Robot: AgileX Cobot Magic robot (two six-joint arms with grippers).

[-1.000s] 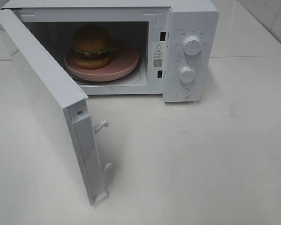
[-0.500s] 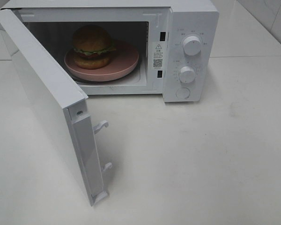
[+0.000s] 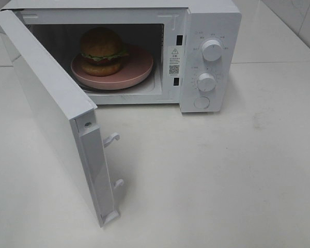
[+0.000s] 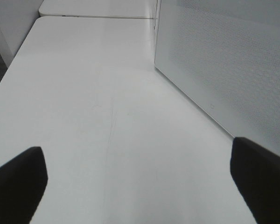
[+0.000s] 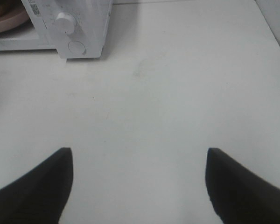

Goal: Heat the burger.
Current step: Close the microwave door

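Plainly the burger (image 3: 102, 50) sits upright on the pink plate (image 3: 140, 70) inside the microwave (image 3: 212, 20), seemingly loaded for heating; its stack axis runs vertical, top bun up; the door (image 3: 46, 103) stands wide, probably awaiting a push; left hand (image 4: 140, 182) and right hand (image 5: 140, 186) gape empty over the bench (image 3: 222, 170) outside the microwave

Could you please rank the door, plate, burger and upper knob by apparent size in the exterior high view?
Largest to smallest:
door
plate
burger
upper knob
The door is also nearest the camera, which exaggerates it.
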